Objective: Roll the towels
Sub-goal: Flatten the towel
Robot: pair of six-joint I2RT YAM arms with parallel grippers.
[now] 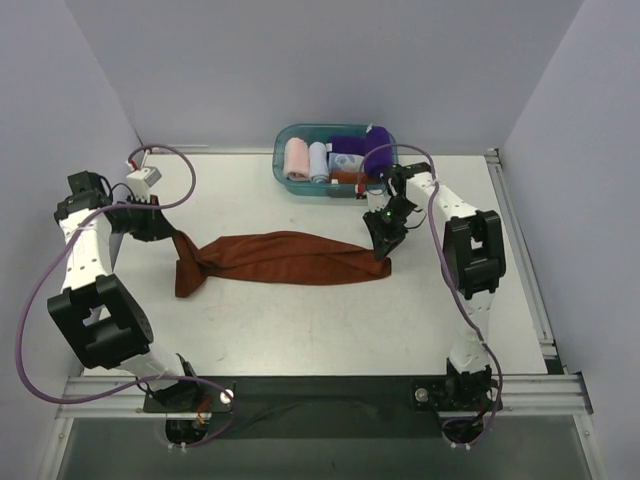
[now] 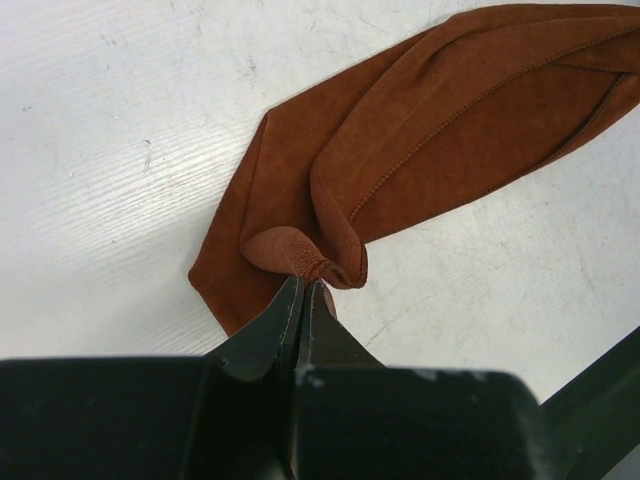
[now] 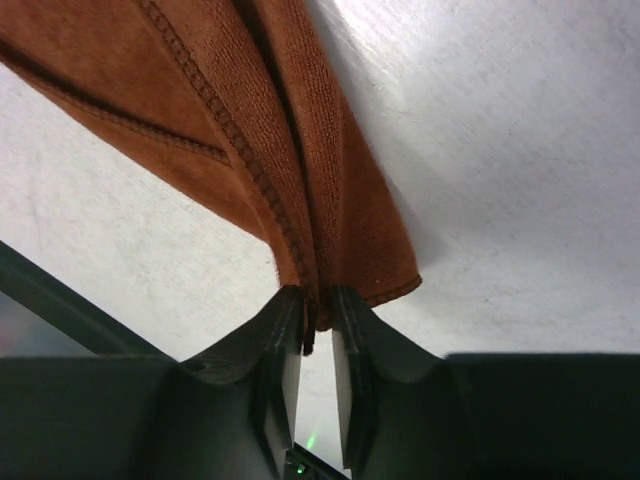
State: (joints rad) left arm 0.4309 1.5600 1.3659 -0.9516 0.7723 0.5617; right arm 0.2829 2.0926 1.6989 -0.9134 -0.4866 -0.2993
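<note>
Table (image 1: 300, 325), rust-brown towel (image 1: 290, 258) lengthwise left-right

Left arm (image 1: 85, 260): elbow folded low, forearm angled in to the left end of the rust-brown towel (image 1: 290, 257). Left gripper (image 2: 305, 290): jaws pressed together, pinching a bunched corner at that end. Right arm (image 1: 470, 250): elbow raised, wrist tipped down over the towel's right end. Right gripper (image 3: 318, 300): jaws narrow, opening, the folded hem loose between them.

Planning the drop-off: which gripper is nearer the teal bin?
Right. The right gripper is letting go of the rust-brown towel just in front of the teal bin; the left gripper grips its other end, far left.
</note>
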